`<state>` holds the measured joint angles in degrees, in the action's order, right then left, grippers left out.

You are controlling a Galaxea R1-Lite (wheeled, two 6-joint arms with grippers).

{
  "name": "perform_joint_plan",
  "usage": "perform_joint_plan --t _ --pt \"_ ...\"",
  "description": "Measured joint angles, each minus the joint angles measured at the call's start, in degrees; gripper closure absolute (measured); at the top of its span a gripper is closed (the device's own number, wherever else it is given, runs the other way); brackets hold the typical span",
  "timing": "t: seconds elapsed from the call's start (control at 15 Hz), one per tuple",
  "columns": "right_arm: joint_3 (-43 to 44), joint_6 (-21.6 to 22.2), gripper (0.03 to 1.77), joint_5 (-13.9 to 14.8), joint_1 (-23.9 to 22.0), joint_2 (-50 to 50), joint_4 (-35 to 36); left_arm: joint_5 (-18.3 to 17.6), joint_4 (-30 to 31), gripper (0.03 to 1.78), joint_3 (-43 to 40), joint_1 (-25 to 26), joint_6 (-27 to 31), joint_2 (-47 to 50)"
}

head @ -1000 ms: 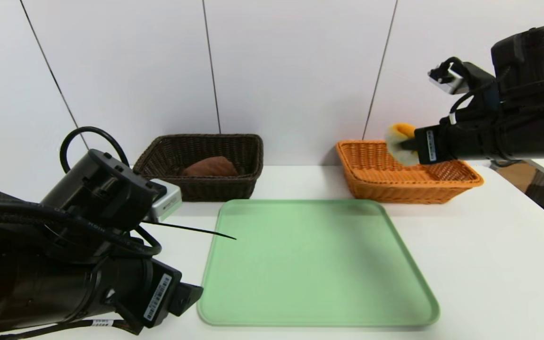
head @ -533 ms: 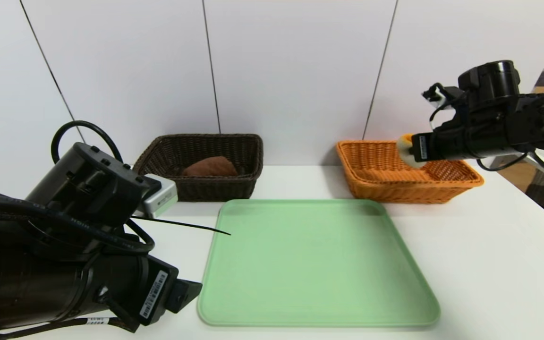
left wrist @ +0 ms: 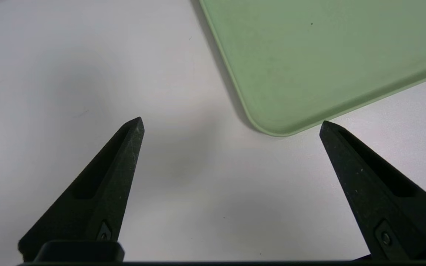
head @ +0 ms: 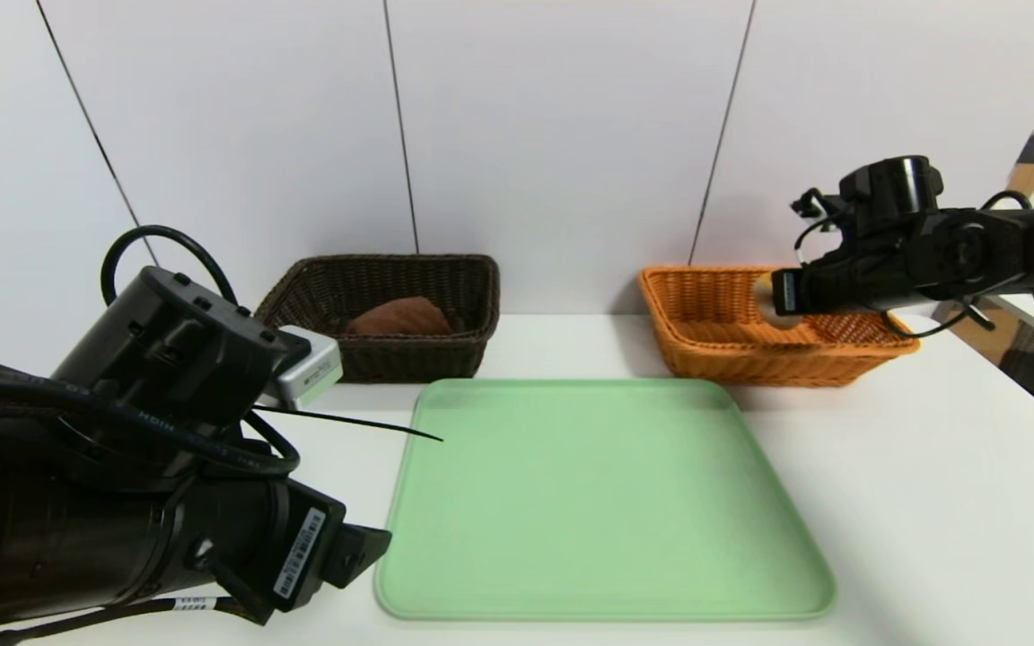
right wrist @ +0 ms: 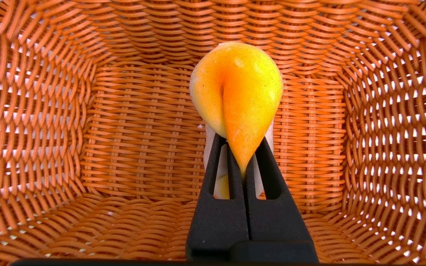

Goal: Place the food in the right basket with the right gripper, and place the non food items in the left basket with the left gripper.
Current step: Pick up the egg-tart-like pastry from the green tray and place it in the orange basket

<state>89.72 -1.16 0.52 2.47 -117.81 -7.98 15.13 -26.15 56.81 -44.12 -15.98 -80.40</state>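
My right gripper [right wrist: 239,142] is shut on a soft yellow-orange food piece [right wrist: 237,92], pinched flat between its fingers. It hangs inside the orange wicker basket [right wrist: 50,122], above the woven floor. In the head view the food piece [head: 766,301] shows just over the orange basket [head: 714,350] at the table's back right, at the right gripper [head: 777,301]. The dark brown basket [head: 373,354] at the back left holds a brown item [head: 400,317]. My left gripper [left wrist: 231,123] is open over bare white table beside the tray's corner, holding nothing.
A green tray [head: 602,502] lies in the middle of the white table with nothing on it; its corner [left wrist: 283,125] shows in the left wrist view. The left arm [head: 122,502] fills the near left. White wall panels stand behind the baskets.
The right arm has moved down and away from the camera, carrying the food piece from above the orange basket's rim to inside it. The left arm has barely shifted.
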Motion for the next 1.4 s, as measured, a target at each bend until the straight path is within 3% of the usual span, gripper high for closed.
perform_joint_plan --t 0.53,0.93,1.4 --pt "1.7 0.1 1.74 0.1 0.0 -3.0 -0.3 -0.1 0.1 0.12 -0.3 0.1 -0.2 -0.2" --pt "2.2 0.1 0.9 0.1 0.0 -3.0 -0.9 -0.2 0.1 0.12 -0.3 0.1 -0.2 -0.2" --pt "3.9 0.1 0.42 0.1 0.0 -2.7 -1.2 -0.3 0.1 0.12 -0.3 0.0 -0.2 -0.2"
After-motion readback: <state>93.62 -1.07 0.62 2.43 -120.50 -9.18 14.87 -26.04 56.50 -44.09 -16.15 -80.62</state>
